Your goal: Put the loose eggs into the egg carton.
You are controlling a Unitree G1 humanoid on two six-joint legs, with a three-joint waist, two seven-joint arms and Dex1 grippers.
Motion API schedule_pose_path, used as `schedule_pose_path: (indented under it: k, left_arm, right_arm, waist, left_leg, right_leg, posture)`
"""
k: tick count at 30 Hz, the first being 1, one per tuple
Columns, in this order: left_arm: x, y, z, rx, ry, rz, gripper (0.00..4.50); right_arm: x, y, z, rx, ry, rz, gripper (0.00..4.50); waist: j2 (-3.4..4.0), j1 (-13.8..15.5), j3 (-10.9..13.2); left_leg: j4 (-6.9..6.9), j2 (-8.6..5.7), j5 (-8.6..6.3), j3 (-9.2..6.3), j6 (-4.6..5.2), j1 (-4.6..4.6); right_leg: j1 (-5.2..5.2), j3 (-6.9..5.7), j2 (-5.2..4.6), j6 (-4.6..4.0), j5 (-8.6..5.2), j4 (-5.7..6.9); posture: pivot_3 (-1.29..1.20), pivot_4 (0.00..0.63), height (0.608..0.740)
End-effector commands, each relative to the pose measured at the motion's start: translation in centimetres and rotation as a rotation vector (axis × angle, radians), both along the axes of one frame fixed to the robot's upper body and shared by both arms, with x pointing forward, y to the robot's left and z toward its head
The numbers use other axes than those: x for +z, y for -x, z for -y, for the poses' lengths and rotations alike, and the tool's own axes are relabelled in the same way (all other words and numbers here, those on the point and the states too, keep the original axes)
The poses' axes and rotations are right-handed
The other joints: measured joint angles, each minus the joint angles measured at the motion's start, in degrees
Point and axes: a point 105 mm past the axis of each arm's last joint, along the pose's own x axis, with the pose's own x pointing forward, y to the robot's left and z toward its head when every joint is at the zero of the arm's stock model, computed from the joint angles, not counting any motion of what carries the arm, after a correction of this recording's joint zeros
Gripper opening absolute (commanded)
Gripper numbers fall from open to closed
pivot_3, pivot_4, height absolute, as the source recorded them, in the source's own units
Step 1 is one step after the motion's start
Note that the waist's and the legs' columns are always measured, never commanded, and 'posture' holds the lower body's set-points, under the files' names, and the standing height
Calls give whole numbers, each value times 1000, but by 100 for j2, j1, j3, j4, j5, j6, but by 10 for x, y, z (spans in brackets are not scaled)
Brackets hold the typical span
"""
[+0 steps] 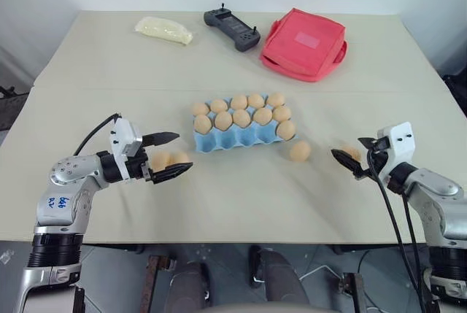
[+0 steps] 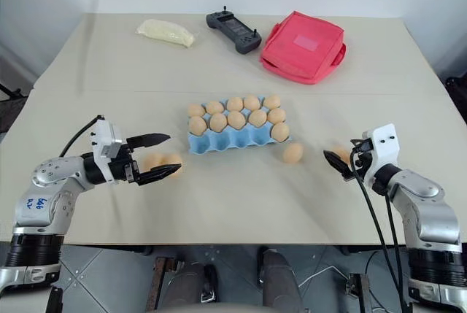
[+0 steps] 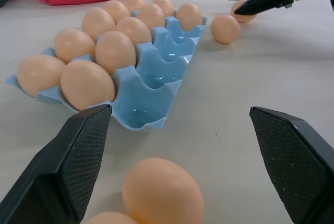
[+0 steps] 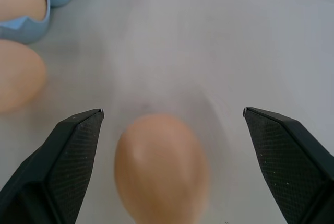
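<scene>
Both hands are held wide open & empty, left hand (image 1: 166, 155) w/ two loose eggs (image 1: 169, 158) between its fingers on the desk (image 1: 241, 196), right hand (image 1: 347, 160) around another nr the egg carton (image 1: 237, 138); eggs are judged light, smooth, fragile, best gripped gently across the middle.

Eleven eggs (image 1: 241, 117) sit in one egg carton (image 1: 237, 140). Four loose eggs (image 1: 299, 151) lie on the desk (image 1: 241, 196). One red pouch (image 1: 304, 44), one controller (image 1: 232, 28), one packet (image 1: 163, 31).

Smooth matt eggs (image 3: 87, 84), glossy moulded blue carton (image 3: 151, 85), red cloth pouch (image 1: 303, 44), matt table (image 1: 241, 196)
</scene>
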Motion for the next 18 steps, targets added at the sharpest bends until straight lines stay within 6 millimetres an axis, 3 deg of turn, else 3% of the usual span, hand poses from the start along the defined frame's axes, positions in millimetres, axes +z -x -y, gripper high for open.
schedule_pose_path:
  k: [1,10,14,18]
  left_arm:
    - [13,6,-1,6,13,55,4500]
    - [13,7,-3,24,18,62,4500]
    - [14,5,-2,23,21,68,4500]
    - [15,3,1,17,24,73,4500]
  right_arm:
    - [0,-1,-1,19,25,-18,4313]
    - [29,4,-12,37,51,84,1667]
    - [60,3,-34,94,38,153,1635]
    - [79,-3,-79,211,-21,181,1635]
  waist:
    - [0,-1,0]
    - [1,-10,0]
    - [1,-15,0]
    - [1,-23,0]
  left_leg:
    - [0,1,0,0,0,0]
    - [0,3,-1,2,-3,4]
    - [0,2,-1,2,-4,3]
    - [1,3,-1,4,-3,3]
  right_leg:
    - [0,0,0,0,0,0]
    - [0,2,0,0,0,4]
    - [-1,4,0,0,0,4]
    - [-4,4,0,-1,0,5]
  posture:
    - [0,150,740]
    - [0,150,740]
    - [0,150,740]
    - [0,150,740]
